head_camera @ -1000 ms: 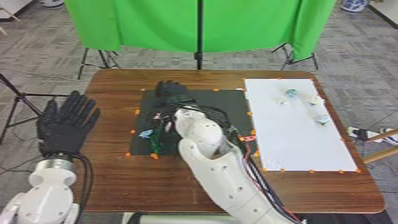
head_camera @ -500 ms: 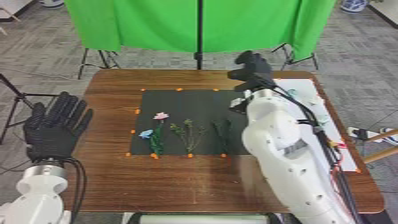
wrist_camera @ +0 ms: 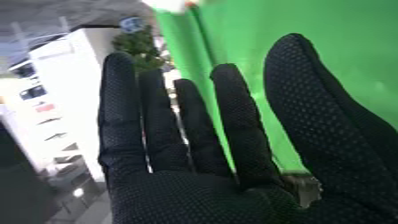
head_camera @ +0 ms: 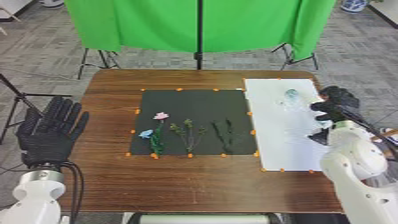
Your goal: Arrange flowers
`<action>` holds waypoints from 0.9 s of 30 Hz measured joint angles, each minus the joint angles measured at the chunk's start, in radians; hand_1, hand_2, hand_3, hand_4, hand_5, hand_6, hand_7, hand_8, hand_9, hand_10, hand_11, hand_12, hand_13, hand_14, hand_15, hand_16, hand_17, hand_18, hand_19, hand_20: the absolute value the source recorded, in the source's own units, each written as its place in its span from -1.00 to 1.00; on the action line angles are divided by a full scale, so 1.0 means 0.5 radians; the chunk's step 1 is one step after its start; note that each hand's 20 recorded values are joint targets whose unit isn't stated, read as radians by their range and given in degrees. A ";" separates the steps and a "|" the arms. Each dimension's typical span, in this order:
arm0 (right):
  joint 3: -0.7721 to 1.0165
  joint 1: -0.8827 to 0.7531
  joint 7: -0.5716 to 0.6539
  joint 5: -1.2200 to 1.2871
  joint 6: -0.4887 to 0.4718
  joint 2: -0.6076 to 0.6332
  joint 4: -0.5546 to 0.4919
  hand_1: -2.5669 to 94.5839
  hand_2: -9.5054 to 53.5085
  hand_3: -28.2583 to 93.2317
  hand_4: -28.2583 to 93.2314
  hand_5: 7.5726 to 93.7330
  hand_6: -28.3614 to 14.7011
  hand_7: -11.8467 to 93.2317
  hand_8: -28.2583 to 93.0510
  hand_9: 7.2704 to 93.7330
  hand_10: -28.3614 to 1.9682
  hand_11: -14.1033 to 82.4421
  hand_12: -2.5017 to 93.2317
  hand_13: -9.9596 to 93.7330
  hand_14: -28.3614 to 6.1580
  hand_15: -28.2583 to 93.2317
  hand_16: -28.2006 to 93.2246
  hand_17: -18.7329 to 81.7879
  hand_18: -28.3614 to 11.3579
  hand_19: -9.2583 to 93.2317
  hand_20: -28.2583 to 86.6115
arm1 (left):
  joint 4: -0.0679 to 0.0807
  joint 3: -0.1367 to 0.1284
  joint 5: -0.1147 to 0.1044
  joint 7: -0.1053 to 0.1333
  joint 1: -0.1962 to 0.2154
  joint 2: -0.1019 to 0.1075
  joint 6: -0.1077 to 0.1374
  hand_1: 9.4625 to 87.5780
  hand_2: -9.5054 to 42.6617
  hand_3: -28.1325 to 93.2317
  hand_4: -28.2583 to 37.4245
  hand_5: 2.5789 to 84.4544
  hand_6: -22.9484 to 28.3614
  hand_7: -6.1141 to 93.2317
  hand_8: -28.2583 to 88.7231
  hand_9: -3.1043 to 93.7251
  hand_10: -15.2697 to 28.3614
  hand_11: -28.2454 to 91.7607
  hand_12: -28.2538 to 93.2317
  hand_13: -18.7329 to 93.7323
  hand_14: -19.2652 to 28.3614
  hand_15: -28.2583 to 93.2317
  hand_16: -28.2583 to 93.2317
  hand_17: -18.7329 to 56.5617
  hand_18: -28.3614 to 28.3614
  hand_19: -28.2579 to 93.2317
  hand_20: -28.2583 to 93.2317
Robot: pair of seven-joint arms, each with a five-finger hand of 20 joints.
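Observation:
In the head view my left hand [head_camera: 51, 132] is held off the table's left side, fingers straight. My right hand [head_camera: 338, 105] is over the white board's right edge; the right wrist view shows that hand [wrist_camera: 191, 195] with straight fingers and nothing in them. On the black mat lie a pink flower [head_camera: 161, 116] and a blue flower [head_camera: 147, 134] with green stems, thin green sprigs [head_camera: 188, 134] in the middle and dark green stems [head_camera: 226, 137] at the right. A pale bluish item [head_camera: 291, 93] lies on the white board, partly faint.
The black mat [head_camera: 182, 102] and the white board [head_camera: 284, 145] lie side by side on the brown table [head_camera: 178, 185], with orange markers along their edges. A green curtain [head_camera: 151, 25] hangs behind the table on stands.
My right arm has swung from over the black mat, across the white board, to the board's right edge, uncovering the flowers and stems. The left hand has shifted slightly.

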 measured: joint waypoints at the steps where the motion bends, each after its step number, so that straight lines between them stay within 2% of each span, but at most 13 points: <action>1: 0.000 -0.001 0.023 -0.015 -0.031 -0.004 0.028 -0.18 -1.00 0.74 -1.00 -0.11 0.14 -0.48 -0.73 -0.27 -0.12 -0.52 -0.70 -0.21 -0.45 -0.10 -0.32 -0.33 -0.71 0.23 -0.24 | -0.001 0.005 -0.030 0.014 0.001 0.000 0.000 -0.63 -0.12 0.70 -1.00 0.11 0.22 -0.52 -0.67 -0.08 0.37 -0.15 -0.31 -0.11 0.43 0.12 -0.60 -0.55 0.47 -0.05 -0.28; 4: 0.007 0.015 0.122 -0.014 -0.216 -0.029 0.091 -0.18 -1.00 0.73 -1.00 -0.17 0.13 -0.49 -0.72 -0.33 -0.09 -0.53 -0.70 -0.25 -0.48 -0.14 -0.30 -0.29 -0.88 0.13 -0.26 | -0.001 0.024 -0.124 0.056 0.002 -0.001 -0.001 -0.65 -0.10 0.69 -1.00 0.11 0.22 -0.52 -0.67 -0.08 0.37 -0.15 -0.31 -0.11 0.43 0.12 -0.60 -0.54 0.47 -0.06 -0.28; 6: 0.025 0.029 0.163 0.012 -0.335 -0.051 0.124 -0.10 -1.00 0.73 -1.00 -0.14 0.15 -0.46 -0.73 -0.31 -0.02 -0.50 -0.70 -0.19 -0.43 -0.12 -0.29 -0.17 -0.90 0.20 -0.22 | -0.001 0.034 -0.136 0.065 0.002 -0.002 -0.001 -0.67 -0.09 0.68 -1.00 0.10 0.23 -0.53 -0.67 -0.08 0.37 -0.15 -0.31 -0.10 0.43 0.12 -0.60 -0.54 0.47 -0.06 -0.28; 9: 0.023 0.061 0.166 0.054 -0.338 -0.062 0.215 0.08 -1.00 0.70 -1.00 0.03 0.21 -0.38 -0.76 -0.04 0.08 -0.40 -0.68 0.15 -0.17 0.11 -0.27 0.02 -0.72 0.55 -0.04 | 0.000 0.043 -0.134 0.065 0.002 -0.007 0.000 -0.67 -0.08 0.69 -1.00 0.10 0.23 -0.53 -0.67 -0.08 0.37 -0.15 -0.31 -0.10 0.43 0.12 -0.60 -0.54 0.47 -0.06 -0.28; 10: 0.006 0.077 0.164 0.053 -0.282 -0.058 0.258 0.14 -1.00 0.65 -1.00 0.11 0.23 -0.36 -0.76 0.14 0.10 -0.35 -0.65 0.30 -0.02 0.13 -0.17 0.07 -0.66 0.65 0.01 | 0.001 0.044 -0.134 0.065 0.002 -0.009 0.001 -0.65 -0.09 0.69 -1.00 0.10 0.23 -0.52 -0.67 -0.08 0.37 -0.15 -0.31 -0.10 0.43 0.12 -0.60 -0.54 0.47 -0.06 -0.28; 11: -0.022 0.096 0.163 0.044 -0.186 -0.049 0.305 0.21 -1.00 0.58 -1.00 0.17 0.26 -0.34 -0.76 0.25 0.10 -0.31 -0.61 0.37 0.12 0.12 -0.07 0.09 -0.63 0.70 0.04 | 0.001 0.045 -0.133 0.065 0.002 -0.012 0.001 -0.63 -0.09 0.69 -1.00 0.11 0.23 -0.52 -0.67 -0.08 0.37 -0.15 -0.31 -0.10 0.43 0.12 -0.60 -0.54 0.47 -0.06 -0.28; 12: -0.055 0.116 0.164 0.028 -0.059 -0.037 0.352 0.25 -1.00 0.56 -1.00 0.21 0.27 -0.32 -0.74 0.34 0.13 -0.35 -0.51 0.41 0.18 0.12 -0.02 0.10 -0.62 0.73 0.07 | 0.001 0.046 -0.132 0.065 0.003 -0.015 0.002 -0.62 -0.09 0.69 -1.00 0.11 0.23 -0.52 -0.67 -0.08 0.37 -0.15 -0.31 -0.10 0.43 0.13 -0.60 -0.54 0.47 -0.06 -0.28; 13: -0.089 0.132 0.167 0.005 0.090 -0.023 0.398 0.34 -1.00 0.53 -1.00 0.31 0.27 -0.22 -0.59 0.55 0.20 -0.41 -0.25 0.49 0.29 0.18 0.08 0.12 -0.61 0.81 0.13 | 0.001 0.046 -0.131 0.064 0.003 -0.016 0.003 -0.61 -0.09 0.69 -1.00 0.11 0.23 -0.52 -0.67 -0.08 0.37 -0.15 -0.31 -0.10 0.43 0.13 -0.60 -0.54 0.47 -0.06 -0.28; 15: -0.150 0.145 0.188 -0.055 0.367 0.002 0.459 0.43 -1.00 0.51 -1.00 0.41 0.27 -0.11 -0.49 0.71 0.27 -0.38 -0.04 0.55 0.34 0.25 0.16 0.15 -0.60 0.89 0.18 | 0.002 0.047 -0.131 0.063 0.004 -0.017 0.013 -0.61 -0.10 0.69 -1.00 0.11 0.23 -0.52 -0.67 -0.07 0.37 -0.14 -0.31 -0.10 0.43 0.13 -0.60 -0.54 0.47 -0.06 -0.28; 18: -0.186 0.137 0.247 -0.155 0.564 0.017 0.475 0.44 -1.00 0.54 -1.00 0.47 0.28 -0.08 -0.46 0.76 0.27 -0.36 0.00 0.58 0.34 0.27 0.18 0.16 -0.60 0.90 0.20 | 0.002 0.045 -0.138 0.061 0.007 -0.017 0.035 -0.61 -0.09 0.69 -1.00 0.12 0.23 -0.51 -0.67 -0.07 0.37 -0.14 -0.31 -0.10 0.43 0.13 -0.60 -0.54 0.48 -0.06 -0.27; 22: -0.184 0.102 0.255 -0.159 0.569 0.030 0.413 0.45 -1.00 0.56 -1.00 0.50 0.28 -0.07 -0.45 0.78 0.25 -0.37 0.03 0.59 0.35 0.27 0.19 0.17 -0.60 0.90 0.20 | 0.002 0.040 -0.148 0.056 0.018 -0.016 0.046 -0.60 -0.09 0.69 -1.00 0.12 0.23 -0.51 -0.67 -0.07 0.37 -0.14 -0.31 -0.10 0.43 0.14 -0.60 -0.54 0.48 -0.06 -0.27; 27: -0.294 0.094 0.162 -0.134 0.632 0.087 0.241 0.45 -1.00 0.57 -1.00 0.49 0.27 -0.06 -0.43 0.77 0.23 -0.38 0.05 0.59 0.35 0.26 0.21 0.16 -0.59 0.89 0.21 | 0.002 0.032 -0.148 0.043 0.033 -0.016 0.050 -0.60 -0.09 0.68 -1.00 0.12 0.23 -0.51 -0.67 -0.07 0.37 -0.14 -0.31 -0.10 0.43 0.14 -0.60 -0.54 0.48 -0.05 -0.27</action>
